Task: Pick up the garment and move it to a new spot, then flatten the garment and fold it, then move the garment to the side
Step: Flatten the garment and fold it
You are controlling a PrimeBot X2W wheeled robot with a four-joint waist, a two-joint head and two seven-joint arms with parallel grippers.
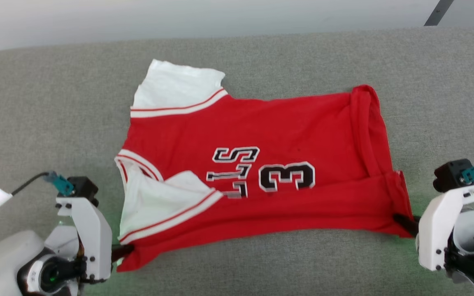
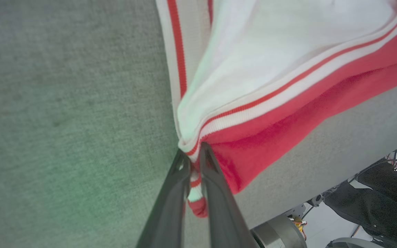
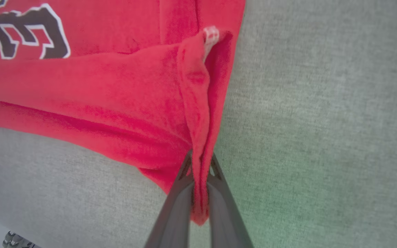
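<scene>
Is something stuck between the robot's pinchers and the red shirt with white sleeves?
No, nothing visible. The left gripper and right gripper are each shut on a near corner of the red jersey shirt with white sleeves, which lies on grey fabric.

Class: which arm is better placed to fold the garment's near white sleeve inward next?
Left. The left tool is shut on the garment right at that sleeve's striped trim; the right tool pinches the opposite red hem corner.
</scene>
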